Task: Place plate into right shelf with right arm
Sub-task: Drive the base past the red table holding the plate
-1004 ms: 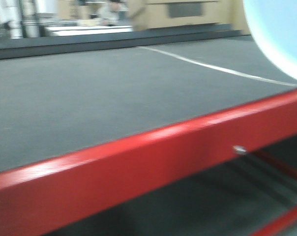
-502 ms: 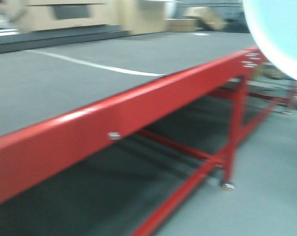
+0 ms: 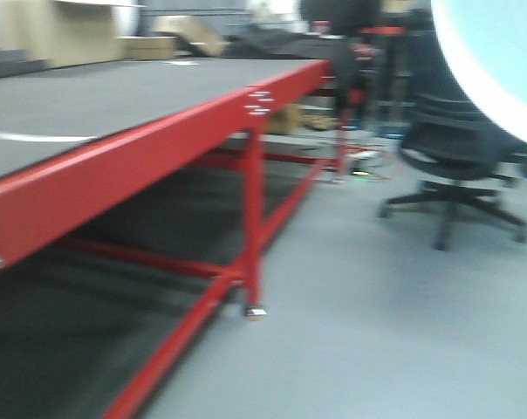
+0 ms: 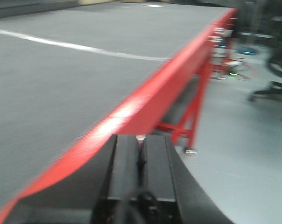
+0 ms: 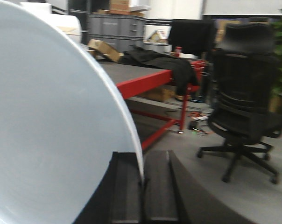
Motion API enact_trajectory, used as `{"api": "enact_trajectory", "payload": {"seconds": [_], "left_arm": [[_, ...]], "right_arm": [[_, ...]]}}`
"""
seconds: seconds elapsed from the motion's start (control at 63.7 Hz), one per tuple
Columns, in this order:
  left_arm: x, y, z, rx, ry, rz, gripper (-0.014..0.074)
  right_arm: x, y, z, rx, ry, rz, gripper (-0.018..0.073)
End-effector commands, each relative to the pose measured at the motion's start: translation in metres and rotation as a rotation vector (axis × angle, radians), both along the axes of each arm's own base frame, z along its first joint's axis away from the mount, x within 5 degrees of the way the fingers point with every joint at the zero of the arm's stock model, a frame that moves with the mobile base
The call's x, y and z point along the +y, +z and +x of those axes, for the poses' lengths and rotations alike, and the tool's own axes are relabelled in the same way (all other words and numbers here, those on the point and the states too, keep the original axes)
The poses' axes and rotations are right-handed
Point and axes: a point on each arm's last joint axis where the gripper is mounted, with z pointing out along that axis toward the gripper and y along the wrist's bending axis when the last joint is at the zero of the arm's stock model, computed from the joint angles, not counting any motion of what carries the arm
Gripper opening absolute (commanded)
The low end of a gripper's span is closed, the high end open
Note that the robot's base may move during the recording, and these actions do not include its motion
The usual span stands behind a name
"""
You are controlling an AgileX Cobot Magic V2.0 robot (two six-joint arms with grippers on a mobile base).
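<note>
The pale blue-white plate (image 5: 52, 126) fills the left of the right wrist view, standing on edge. My right gripper (image 5: 142, 179) is shut on its rim, which runs between the two black fingers. In the front view a part of the plate (image 3: 499, 61) shows at the top right corner. My left gripper (image 4: 141, 151) is shut with nothing in it, beside the red edge of the table. The right shelf is out of view.
A red-framed table (image 3: 115, 153) with a grey top runs along the left, its legs and crossbars reaching to the floor. A black office chair (image 3: 451, 157) stands on the grey floor at the right. Boxes, grey crates and dark clothing (image 5: 155, 60) sit at the table's far end.
The front view has swung to the right: the red table has slid left and the office chair and open floor have come into view. The plate stays at the top right corner.
</note>
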Motion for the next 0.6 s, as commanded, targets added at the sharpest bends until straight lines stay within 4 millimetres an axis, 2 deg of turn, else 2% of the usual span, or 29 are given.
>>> {"api": "enact_trajectory", "payload": {"seconds": [0.0, 0.581], "left_arm": [[0.0001, 0.0052, 0.0005, -0.08, -0.001, -0.002, -0.0047], [0.0001, 0.0052, 0.0005, -0.08, -0.001, -0.002, -0.0047]], "right_arm": [[0.0, 0.0179, -0.0023, -0.11, 0.004, 0.011, 0.0054], [0.0, 0.0179, -0.0023, -0.11, 0.004, 0.011, 0.0054]]}}
